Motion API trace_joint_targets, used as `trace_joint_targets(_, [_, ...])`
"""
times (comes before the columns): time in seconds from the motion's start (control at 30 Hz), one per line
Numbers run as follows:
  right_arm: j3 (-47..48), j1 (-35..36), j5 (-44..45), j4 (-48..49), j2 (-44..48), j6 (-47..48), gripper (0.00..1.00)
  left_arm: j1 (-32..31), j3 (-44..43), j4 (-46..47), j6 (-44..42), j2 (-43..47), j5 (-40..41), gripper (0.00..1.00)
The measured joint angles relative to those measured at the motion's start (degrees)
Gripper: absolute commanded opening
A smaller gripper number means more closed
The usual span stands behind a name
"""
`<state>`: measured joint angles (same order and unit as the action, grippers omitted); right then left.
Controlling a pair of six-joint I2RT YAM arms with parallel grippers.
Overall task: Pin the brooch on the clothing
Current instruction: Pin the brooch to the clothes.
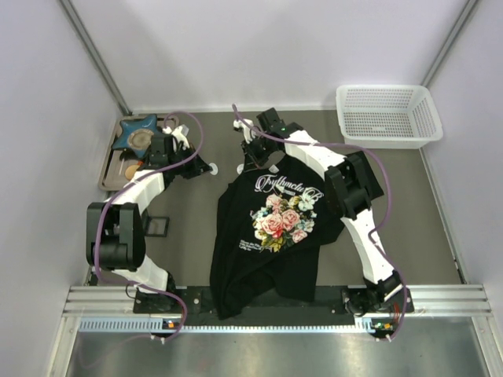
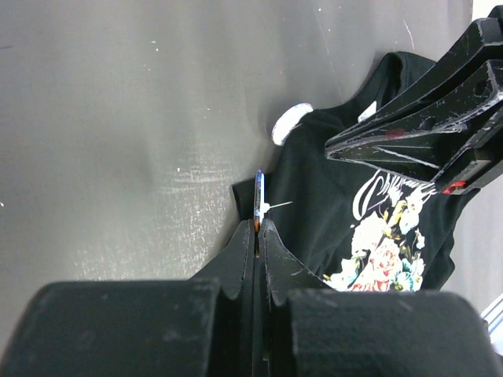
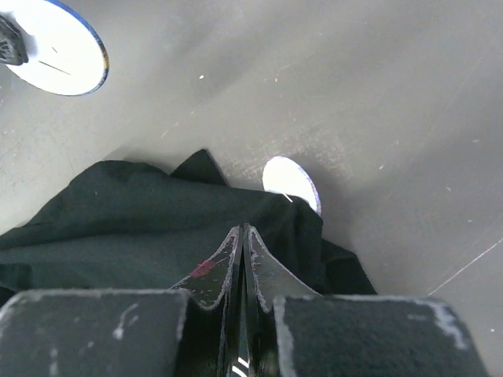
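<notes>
Left gripper [image 2: 258, 226] is clamped on the brooch [image 2: 259, 190], which is held edge-on with a blue rim and the pin poking out to the right. From the top view the brooch [image 1: 214, 167] sits just left of the T-shirt's far-left corner, near it but not on it. The T-shirt [image 1: 259, 263] lies rumpled at table centre, rose print and lettering face up, its near hem at the near edge of the table [image 1: 424, 228]. Right gripper [image 3: 242, 232] has its jaws together, tips down on the black cloth at the far collar edge; can't tell if any fabric is pinched. A second white disc [image 3: 289, 179] lies flat on the table, touching that collar edge. Blue star dish [image 1: 137, 132] is far left and the white basket [image 1: 387, 115] far right.
</notes>
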<state>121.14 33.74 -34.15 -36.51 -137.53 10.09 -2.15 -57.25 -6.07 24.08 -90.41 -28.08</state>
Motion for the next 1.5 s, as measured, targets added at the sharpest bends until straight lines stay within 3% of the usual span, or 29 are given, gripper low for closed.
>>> trace_joint_targets(0.07, [-0.11,-0.02,0.33,0.00,0.00,0.55,0.05,0.09,-0.02,0.00,0.00,0.00,-0.26,0.00])
trace_joint_targets(0.17, [-0.76,-0.02,0.76,-0.39,0.20,1.11,0.38,0.13,-0.02,0.00,0.00,0.00,-0.68,0.00])
trace_joint_targets(0.27, [-0.72,-0.02,2.19,-0.63,0.20,0.57,0.47,0.13,0.00,0.00,-0.02,0.00,-0.90,0.00])
trace_joint_targets(0.4, [0.37,0.00,6.12,-0.92,0.15,-0.24,0.48,0.17,0.00,0.00,-0.04,0.00,-1.09,0.00])
trace_joint_targets(0.57, [1.68,0.00,9.07,-0.13,0.15,-1.49,0.57,0.39,-0.02,-0.02,-0.09,0.00,-1.14,0.00])
trace_joint_targets(0.83, [1.66,0.00,10.25,-0.13,0.07,-1.25,0.50,0.98,0.00,0.00,-0.22,0.00,-1.31,0.00])
trace_joint_targets(1.0, [1.44,0.00,7.96,-1.53,0.02,-0.26,0.34,1.05,0.00,-0.02,-0.20,0.00,-1.40,0.00])
trace_joint_targets(1.07, [1.18,0.00,6.27,-2.05,0.02,0.02,0.33,1.16,0.00,-0.02,-0.20,0.00,-1.55,0.00])
trace_joint_targets(1.13, [1.16,0.00,4.96,-2.82,0.00,0.24,0.37,1.31,0.00,0.00,-0.20,0.00,-1.68,0.00])
trace_joint_targets(1.17, [1.16,0.00,4.48,-3.17,0.00,0.28,0.49,1.38,0.00,-0.02,-0.17,0.00,-1.73,0.00])
trace_joint_targets(1.23, [1.16,0.00,4.00,-3.45,0.00,0.26,0.58,1.38,-0.02,-0.02,-0.17,0.00,-1.75,0.00])
trace_joint_targets(1.5, [1.16,-0.11,5.49,-3.34,0.00,-0.13,0.58,1.38,-0.09,0.00,-0.02,-0.11,-2.43,0.00])
